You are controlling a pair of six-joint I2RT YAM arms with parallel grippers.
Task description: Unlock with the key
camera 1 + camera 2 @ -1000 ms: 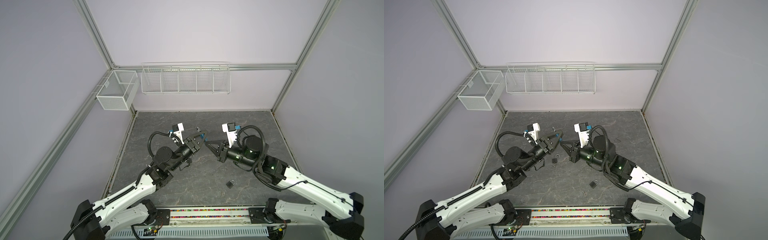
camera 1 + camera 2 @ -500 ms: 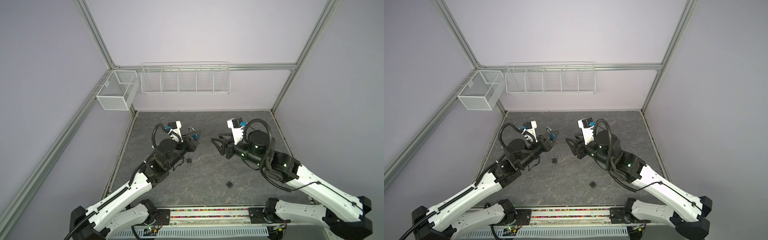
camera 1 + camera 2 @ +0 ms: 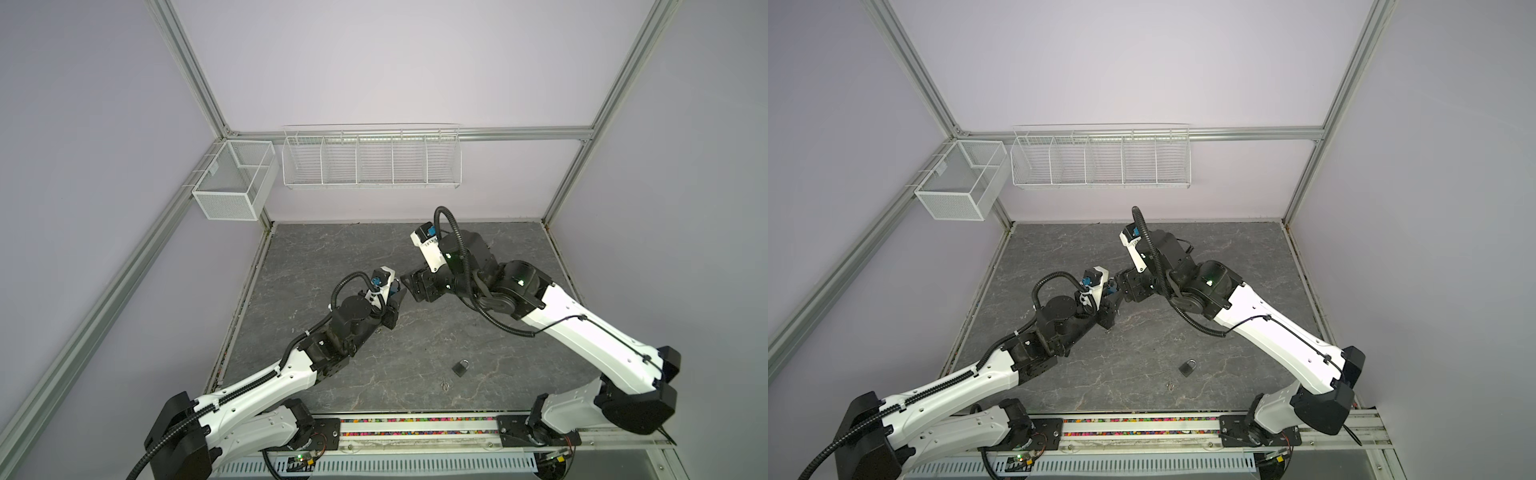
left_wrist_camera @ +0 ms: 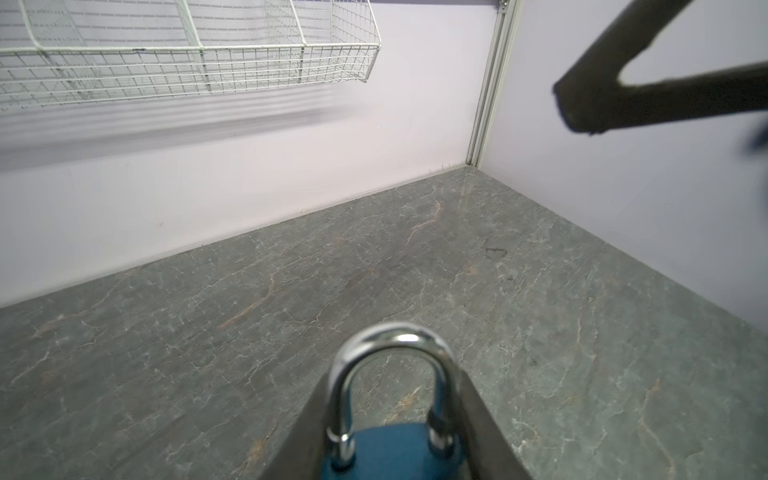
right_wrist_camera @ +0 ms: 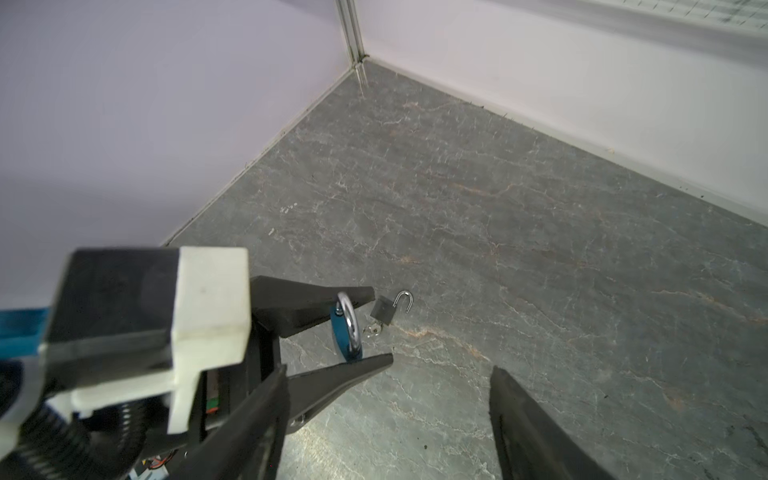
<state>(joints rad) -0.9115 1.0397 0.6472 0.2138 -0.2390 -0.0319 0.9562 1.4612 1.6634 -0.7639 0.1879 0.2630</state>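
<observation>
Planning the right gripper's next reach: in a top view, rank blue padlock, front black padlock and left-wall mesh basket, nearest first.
1. Blue padlock: beside the right gripper, in the left gripper.
2. Black padlock: on the table, front.
3. Mesh basket: high up, back left corner.

A white wire rack (image 3: pixel 371 157) with five compartments hangs on the back wall, just under a horizontal aluminium rail (image 3: pixel 519 134). To its left, a white mesh basket (image 3: pixel 232 183) hangs from the slanting side rail, near the corner post (image 3: pixel 199 79). The walls are pale lilac. The tabletop (image 3: pixel 316 253) is dark grey with a veined, stone-like pattern. Along its front edge run a strip of coloured specks (image 3: pixel 415 426) and a white slotted cable duct (image 3: pixel 374 471).
</observation>
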